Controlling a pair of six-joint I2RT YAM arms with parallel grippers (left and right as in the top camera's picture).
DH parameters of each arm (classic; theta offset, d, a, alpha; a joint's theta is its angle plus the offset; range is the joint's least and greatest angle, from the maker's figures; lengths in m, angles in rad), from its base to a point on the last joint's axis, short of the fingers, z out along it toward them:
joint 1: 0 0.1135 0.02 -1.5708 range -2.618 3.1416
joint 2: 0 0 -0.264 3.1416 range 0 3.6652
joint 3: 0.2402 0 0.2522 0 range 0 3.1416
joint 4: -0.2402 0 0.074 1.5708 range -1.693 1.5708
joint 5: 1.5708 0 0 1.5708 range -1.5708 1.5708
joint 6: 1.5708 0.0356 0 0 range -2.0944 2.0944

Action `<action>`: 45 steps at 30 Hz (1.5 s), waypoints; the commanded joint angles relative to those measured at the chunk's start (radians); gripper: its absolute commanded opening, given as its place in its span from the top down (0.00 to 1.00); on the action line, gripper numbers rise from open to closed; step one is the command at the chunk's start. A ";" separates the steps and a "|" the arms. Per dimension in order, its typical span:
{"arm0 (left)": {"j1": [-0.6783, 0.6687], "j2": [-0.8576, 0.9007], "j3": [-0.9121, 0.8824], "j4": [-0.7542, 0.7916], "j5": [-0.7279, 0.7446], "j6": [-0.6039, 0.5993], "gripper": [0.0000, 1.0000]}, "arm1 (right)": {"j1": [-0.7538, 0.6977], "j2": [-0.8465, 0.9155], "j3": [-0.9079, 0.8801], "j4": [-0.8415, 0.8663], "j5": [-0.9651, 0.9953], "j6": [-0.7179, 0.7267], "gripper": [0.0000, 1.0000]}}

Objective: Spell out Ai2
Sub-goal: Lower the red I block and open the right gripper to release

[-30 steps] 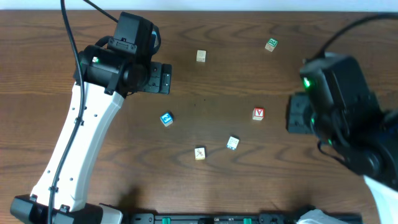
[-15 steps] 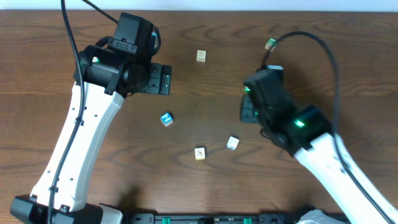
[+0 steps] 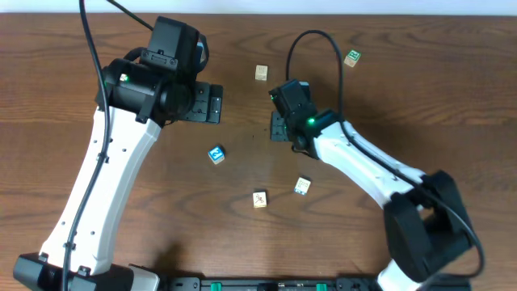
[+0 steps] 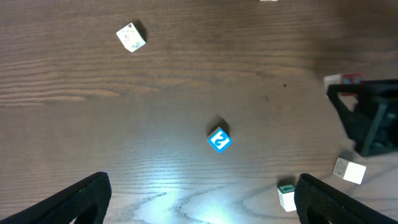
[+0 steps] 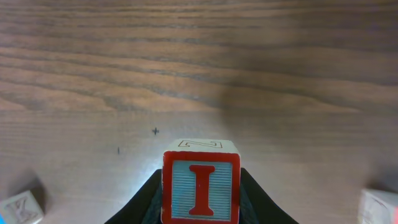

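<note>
Within the closed right tool (image 5: 201, 208) sits the red-I cube (image 5: 201, 183); the blue-2 cube (image 3: 216, 154) lies on the surface (image 3: 388, 81) to that tool's left, straight ahead of the wide-open left tool (image 4: 202, 193), which is nearer.

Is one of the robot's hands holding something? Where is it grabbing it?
Yes. The right hand holds the cube with the red I, pinched by its two opposite sides. The left hand is open and holds nothing.
</note>
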 commanded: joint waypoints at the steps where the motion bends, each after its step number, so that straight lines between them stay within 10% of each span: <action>1: 0.001 -0.022 0.004 -0.002 0.000 -0.008 0.05 | 0.005 0.038 -0.002 0.032 -0.010 0.002 0.71; 45: 0.001 -0.022 0.004 -0.002 0.000 -0.031 0.05 | 0.006 0.134 -0.003 0.072 -0.023 0.072 0.70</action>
